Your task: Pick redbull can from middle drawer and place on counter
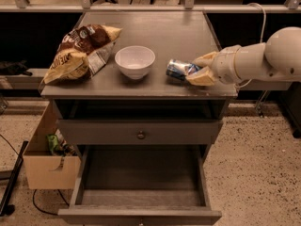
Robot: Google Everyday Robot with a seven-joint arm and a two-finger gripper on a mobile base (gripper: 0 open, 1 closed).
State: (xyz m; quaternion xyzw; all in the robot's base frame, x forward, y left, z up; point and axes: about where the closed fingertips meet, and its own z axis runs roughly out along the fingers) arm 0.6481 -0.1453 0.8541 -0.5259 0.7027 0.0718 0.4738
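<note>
The redbull can [179, 69], blue and silver, lies on its side between the two tan fingers [203, 60] of my gripper [194, 69]. The gripper is opening around it at the right front part of the counter [160, 29], just right of the white bowl. The can is very low over the grey top; I cannot tell whether it touches. My white arm reaches in from the right edge. The middle drawer [141, 178] is pulled out below, and its grey inner tray is bare.
A white bowl [135, 61] stands at the counter's front centre. A brown and yellow chip bag [80, 51] lies at the left. A shut drawer front with a round knob [140, 135] is above the open drawer. A cardboard box [47, 159] sits on the floor at the left.
</note>
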